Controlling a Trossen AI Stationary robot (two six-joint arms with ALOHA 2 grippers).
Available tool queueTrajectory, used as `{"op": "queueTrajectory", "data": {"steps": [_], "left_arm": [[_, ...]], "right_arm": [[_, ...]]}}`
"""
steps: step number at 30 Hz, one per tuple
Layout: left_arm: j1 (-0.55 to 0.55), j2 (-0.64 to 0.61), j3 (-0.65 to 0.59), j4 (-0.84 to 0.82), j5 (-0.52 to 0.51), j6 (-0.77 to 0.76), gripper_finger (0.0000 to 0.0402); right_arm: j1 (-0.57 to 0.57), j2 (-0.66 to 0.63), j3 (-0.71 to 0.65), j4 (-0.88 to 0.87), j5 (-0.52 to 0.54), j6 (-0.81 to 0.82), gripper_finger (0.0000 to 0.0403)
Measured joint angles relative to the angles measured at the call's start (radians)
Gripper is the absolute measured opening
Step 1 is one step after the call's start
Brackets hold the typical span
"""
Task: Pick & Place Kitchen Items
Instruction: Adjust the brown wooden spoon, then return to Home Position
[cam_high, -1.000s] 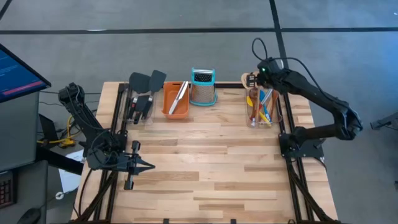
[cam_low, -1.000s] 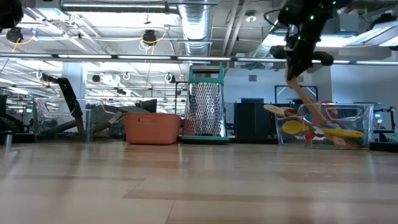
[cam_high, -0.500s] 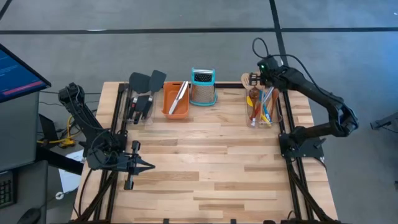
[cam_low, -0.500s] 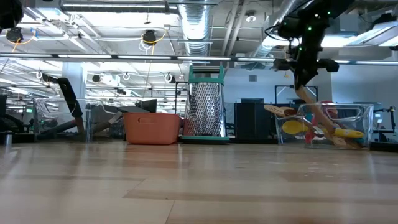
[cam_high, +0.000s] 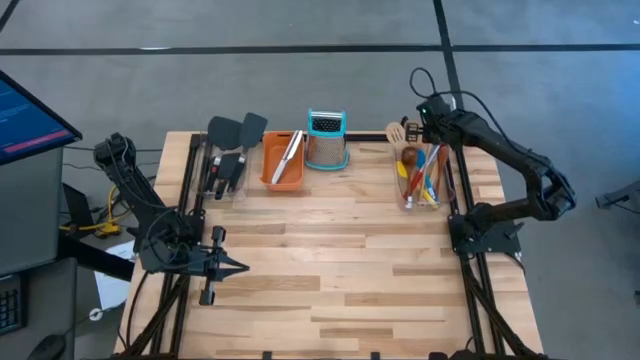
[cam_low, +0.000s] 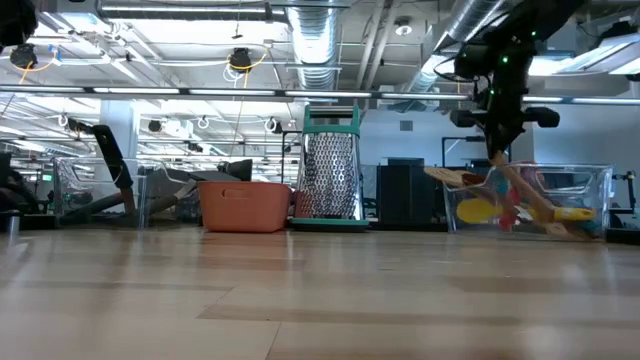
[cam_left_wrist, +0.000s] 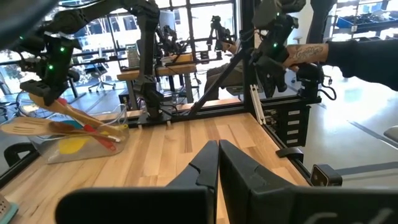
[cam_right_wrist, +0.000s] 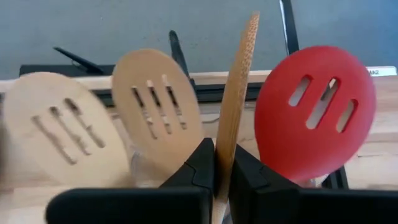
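A clear bin at the table's far right holds several kitchen items: wooden slotted spatulas, a red slotted spoon, and yellow and blue ones. My right gripper hangs over the bin's far end, shut on a wooden utensil that slants down into the bin. My left gripper waits shut and level at the table's left edge, holding nothing. My right gripper pinches the wooden utensil between its two fingers near its upper, head end, which shows edge-on past the fingertips. The fingers slant down from above and lie across the handle. The utensil is tilted, and its lower end rests in the bin among the others.
An orange tray holding a steel tool and a steel grater with a teal top stand at the far middle. Black turners stick out of a holder at the far left. A person's arm shows beyond the table's right side.
My right gripper has sunk and gone toward the table's right edge, tipping further down, still shut on the wooden utensil. The utensil's lower end has slid along inside the bin toward the right, and the utensil lies flatter.
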Motion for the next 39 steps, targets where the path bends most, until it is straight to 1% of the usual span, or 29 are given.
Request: {"op": "queueTrajectory", "data": {"steps": [3, 8, 14, 20, 23, 26, 29, 32, 34, 36, 39], "left_arm": [[0.000, 0.000, 0.000, 0.000, 0.002, 0.000, 0.0002], [0.000, 0.000, 0.000, 0.000, 0.002, 0.000, 0.0002], [0.000, 0.000, 0.000, 0.000, 0.002, 0.000, 0.0002], [0.000, 0.000, 0.000, 0.000, -0.002, 0.000, 0.0002], [0.000, 0.000, 0.000, 0.000, -0.002, -0.001, 0.0002], [0.000, 0.000, 0.000, 0.000, -0.002, -0.001, 0.0002], [0.000, 0.000, 0.000, 0.000, -0.002, 0.000, 0.0002], [0.000, 0.000, 0.000, 0.000, -0.002, -0.001, 0.0002], [0.000, 0.000, 0.000, 0.000, -0.002, 0.000, 0.0002], [0.000, 0.000, 0.000, 0.000, -0.002, -0.001, 0.0002], [0.000, 0.000, 0.000, 0.001, -0.002, -0.001, 0.0002]], "right_arm": [[-0.004, -0.002, -0.038, 0.039, 0.002, 0.013, 0.0023], [-0.004, -0.006, -0.046, 0.047, 0.002, -0.001, 0.0032], [0.014, -0.009, 0.000, 0.041, 0.004, -0.030, 0.0036], [0.040, -0.010, 0.081, -0.042, 0.006, -0.033, 0.0043], [0.054, -0.010, 0.134, -0.127, -0.004, -0.099, 0.0053], [0.081, -0.011, 0.189, -0.222, -0.042, -0.157, 0.0053], [0.128, -0.011, 0.249, -0.321, -0.048, -0.164, 0.0039], [0.199, -0.015, 0.304, -0.376, -0.048, -0.209, 0.0010], [0.261, -0.029, 0.334, -0.365, -0.048, -0.220, 0.0005], [0.329, -0.046, 0.360, -0.325, -0.048, -0.222, 0.0009], [0.439, -0.086, 0.377, -0.244, -0.050, -0.238, 0.0002]]}}
